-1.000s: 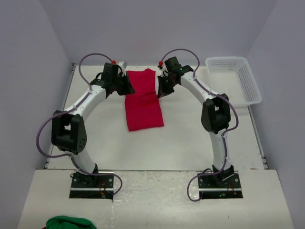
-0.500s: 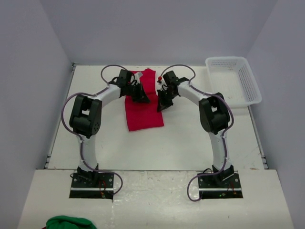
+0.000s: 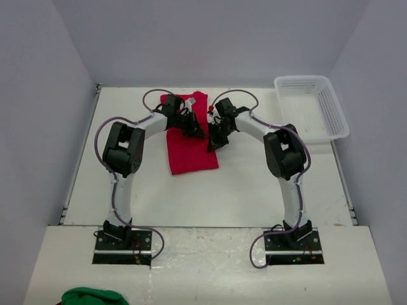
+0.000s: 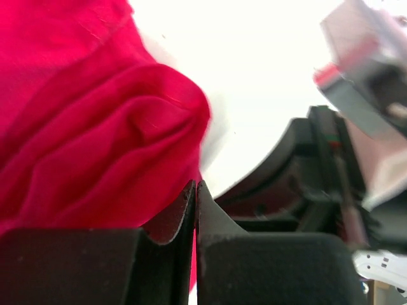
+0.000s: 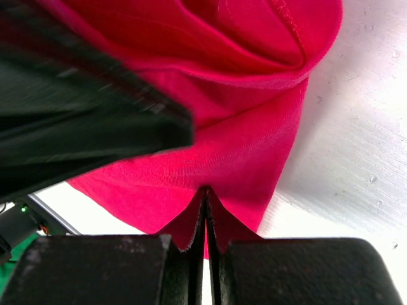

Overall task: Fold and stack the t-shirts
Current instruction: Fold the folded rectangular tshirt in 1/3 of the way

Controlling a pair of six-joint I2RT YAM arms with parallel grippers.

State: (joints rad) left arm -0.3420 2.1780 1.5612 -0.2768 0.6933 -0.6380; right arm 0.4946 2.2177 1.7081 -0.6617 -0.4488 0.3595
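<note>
1. A red t-shirt (image 3: pixel 191 152) lies as a long narrow strip on the white table (image 3: pixel 254 184), running from the centre toward 12 o'clock.
2. The left gripper (image 3: pixel 196 129) sits over the strip's far half.
3. The right gripper (image 3: pixel 214 141) is at the strip's 3 o'clock edge, just beside the left one.
4. A white mesh basket (image 3: pixel 302 80) stands at 2 o'clock.
5. A green cloth (image 3: pixel 86 296) lies at 7 o'clock, on the near ledge.

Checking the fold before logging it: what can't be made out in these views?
- Top view: the middle of the shirt, hidden under the left pincer and right pincer.
- Right wrist: a blurred dark mass covers part of the cloth and cannot be identified.
- Left wrist: grey parts at right, too blurred to name.
- Top view: green thing, cut off by the bottom edge.
</note>
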